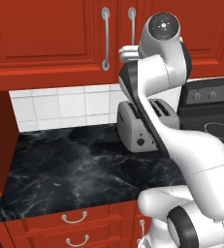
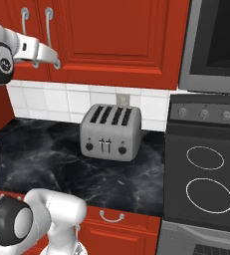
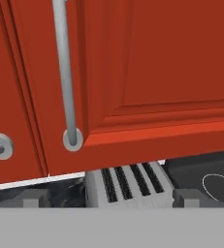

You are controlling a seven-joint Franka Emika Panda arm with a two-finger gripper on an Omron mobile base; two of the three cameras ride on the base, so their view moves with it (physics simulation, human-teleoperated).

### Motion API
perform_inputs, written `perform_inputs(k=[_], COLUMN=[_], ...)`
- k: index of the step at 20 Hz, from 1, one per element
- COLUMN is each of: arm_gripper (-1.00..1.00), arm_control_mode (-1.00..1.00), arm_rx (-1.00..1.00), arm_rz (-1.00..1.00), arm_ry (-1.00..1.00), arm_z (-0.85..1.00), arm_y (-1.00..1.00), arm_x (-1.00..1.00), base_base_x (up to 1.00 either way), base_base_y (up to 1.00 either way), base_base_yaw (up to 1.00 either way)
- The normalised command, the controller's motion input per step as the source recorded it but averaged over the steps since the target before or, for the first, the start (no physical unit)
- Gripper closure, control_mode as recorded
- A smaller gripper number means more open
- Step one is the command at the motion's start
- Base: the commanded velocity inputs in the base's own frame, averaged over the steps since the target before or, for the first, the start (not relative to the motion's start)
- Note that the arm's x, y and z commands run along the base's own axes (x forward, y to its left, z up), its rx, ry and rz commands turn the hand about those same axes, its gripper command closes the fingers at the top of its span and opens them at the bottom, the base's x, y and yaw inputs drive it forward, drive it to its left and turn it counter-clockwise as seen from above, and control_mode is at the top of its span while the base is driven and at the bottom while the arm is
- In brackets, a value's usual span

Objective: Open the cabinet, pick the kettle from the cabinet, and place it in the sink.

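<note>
We are on the first step: the cabinet (image 1: pixel 50 38) is shut, both doors closed, so the kettle, if it is inside, is hidden from us. The sink is somewhere outside what we can see from here.

Our jaws stand wide open and hold nothing. In the hand view the two finger tips (image 3: pixel 33 197) sit low, and the right door's bar handle (image 3: pixel 65 72) rises at about 11 o'clock from the middle of the picture, its lower mount just above the door's bottom edge. The hand is near the door but apart from the bar.

We judge the next move calls for shifting the hand so the bar lies between the open jaws, closing on it, then pulling along the door's arc.

Directly below the doors, the silver toaster (image 2: pixel 110 132) stands on the black marble bench (image 1: pixel 70 164), with the stove (image 2: pixel 206 184) at 3 o'clock of it. The toaster sits under the hand; a swinging door should clear it, but the arm (image 1: pixel 157 82) must stay high.
</note>
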Motion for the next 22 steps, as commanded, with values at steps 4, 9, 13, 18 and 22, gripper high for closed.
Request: perform_inputs(k=[4, 9, 13, 18, 22], arm_gripper=[-1.00, -1.00, -1.00, -1.00, -1.00], arm_control_mode=[-1.00, -1.00, -1.00, -1.00, -1.00], arm_rx=[0.00, 0.00, 0.00, 0.00, 0.00], arm_rz=[0.02, 0.04, 0.06, 0.03, 0.00], arm_ry=[0.00, 0.00, 0.00, 0.00, -0.02], arm_z=[0.16, 0.11, 0.07, 0.02, 0.00], arm_y=[0.01, 0.01, 0.01, 0.08, 0.10], arm_x=[0.29, 0.27, 0.27, 0.24, 0.22], base_base_x=[0.00, 0.00, 0.00, 0.00, 0.00], base_base_y=[0.00, 0.00, 0.00, 0.00, 0.00], base_base_yaw=[0.00, 0.00, 0.00, 0.00, 0.00])
